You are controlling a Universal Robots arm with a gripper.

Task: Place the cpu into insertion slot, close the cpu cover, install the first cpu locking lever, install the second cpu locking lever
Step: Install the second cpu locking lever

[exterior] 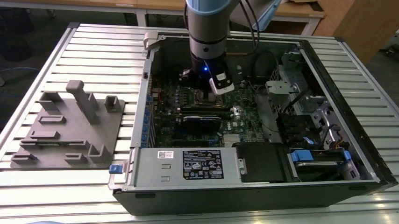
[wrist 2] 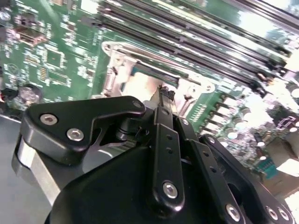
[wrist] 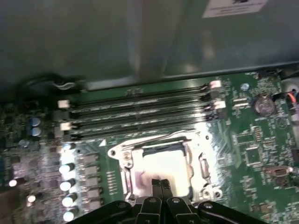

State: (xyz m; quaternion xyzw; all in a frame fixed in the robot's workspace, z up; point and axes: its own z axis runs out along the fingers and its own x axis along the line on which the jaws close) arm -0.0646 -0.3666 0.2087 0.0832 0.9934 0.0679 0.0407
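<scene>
In the exterior view the gripper (exterior: pixel 209 91) hangs inside the open computer case (exterior: pixel 349 154), directly over the insertion slot (exterior: pixel 209 99) on the motherboard (exterior: pixel 187 116). In the first wrist view the fingers (wrist: pixel 161 186) are pressed together, holding nothing visible, their tips over the cpu (wrist: pixel 163 170) seated in the slot, with the memory slots (wrist: pixel 140 112) just beyond at 12 o'clock. In the second wrist view the closed fingertips (wrist 2: pixel 164 95) stand at the slot's silvery rim (wrist 2: pixel 112 51), memory slots close alongside.
</scene>
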